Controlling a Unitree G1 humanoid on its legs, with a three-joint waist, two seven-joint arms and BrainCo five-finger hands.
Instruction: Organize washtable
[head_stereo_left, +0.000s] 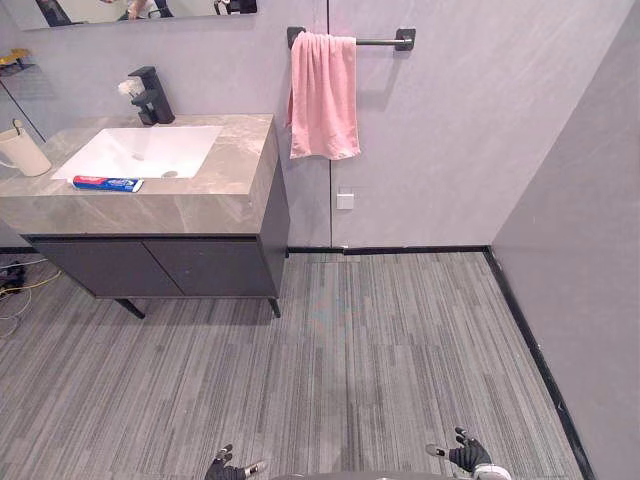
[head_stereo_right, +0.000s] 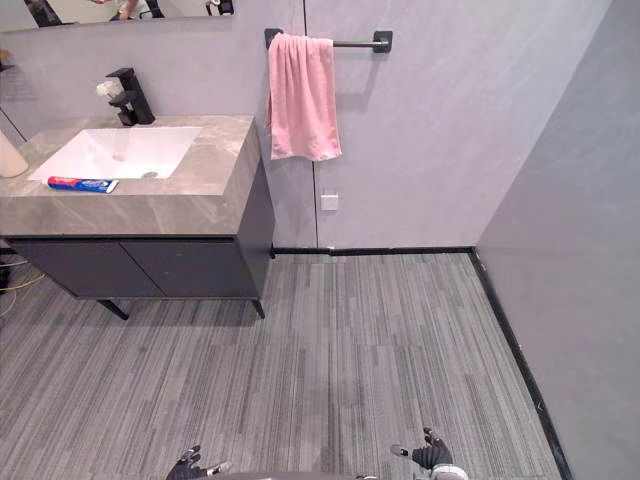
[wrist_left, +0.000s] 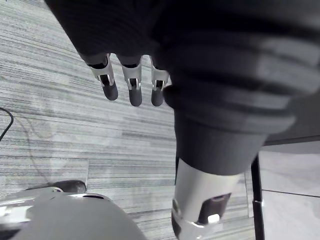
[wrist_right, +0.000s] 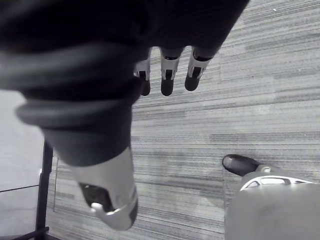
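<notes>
Not at the washtable (head_stereo_left: 190, 205) yet
My left hand (head_stereo_left: 228, 467) and right hand (head_stereo_left: 468, 456) hang low, fingers loose, holding nothing; toothpaste tube (head_stereo_left: 107, 183) lies on top by the basin's (head_stereo_left: 140, 152) front edge, long axis sideways, well ahead, off to my left; left hand's nearer, I reckon.

Both hands hang low and well apart — the left hand (head_stereo_left: 230, 467) on the robot's left, the right hand (head_stereo_left: 468, 456) on its right. Each looks relaxed, fingers (wrist_left: 132, 86) loosely straight, thumb apart — both empty.
</notes>
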